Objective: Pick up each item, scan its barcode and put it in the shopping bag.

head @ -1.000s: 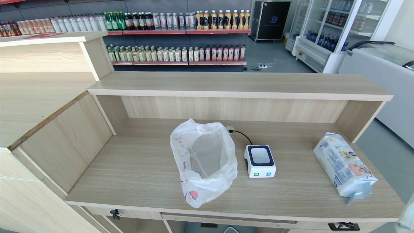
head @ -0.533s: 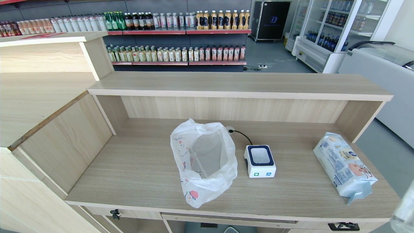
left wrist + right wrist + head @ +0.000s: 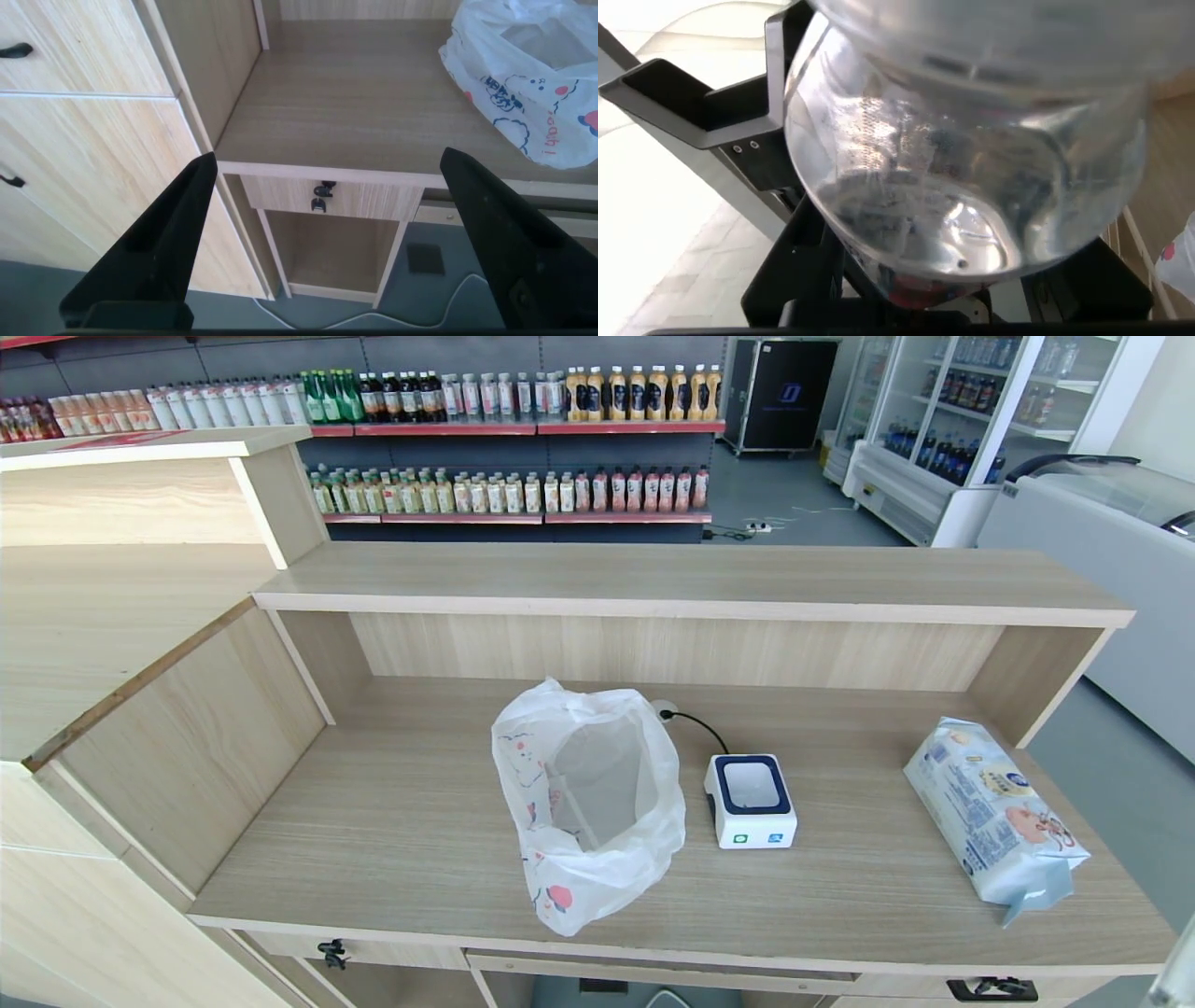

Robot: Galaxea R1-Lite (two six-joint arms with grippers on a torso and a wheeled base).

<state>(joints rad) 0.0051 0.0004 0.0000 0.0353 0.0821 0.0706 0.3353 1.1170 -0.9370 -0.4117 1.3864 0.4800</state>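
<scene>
A white shopping bag (image 3: 588, 803) with printed patterns stands open in the middle of the wooden counter (image 3: 401, 840). Just right of it sits a white barcode scanner (image 3: 752, 800) with a dark-framed window. A light blue snack packet (image 3: 994, 821) lies at the counter's right end. My right gripper (image 3: 952, 121) is shut on a clear plastic bottle (image 3: 971, 168), seen from its base; a sliver of the bottle (image 3: 1174, 980) shows off the counter's front right corner. My left gripper (image 3: 327, 252) hangs open and empty above and in front of the counter's front left edge, with the bag (image 3: 533, 75) beyond it.
A raised shelf (image 3: 691, 579) runs along the counter's back, with side panels at both ends. Drawers with black handles (image 3: 320, 196) sit under the front edge. The scanner's black cable (image 3: 695, 723) runs to the back wall.
The bottle at the head view's lower right edge came further into view, then drew back towards the corner. Nothing on the counter has moved.
</scene>
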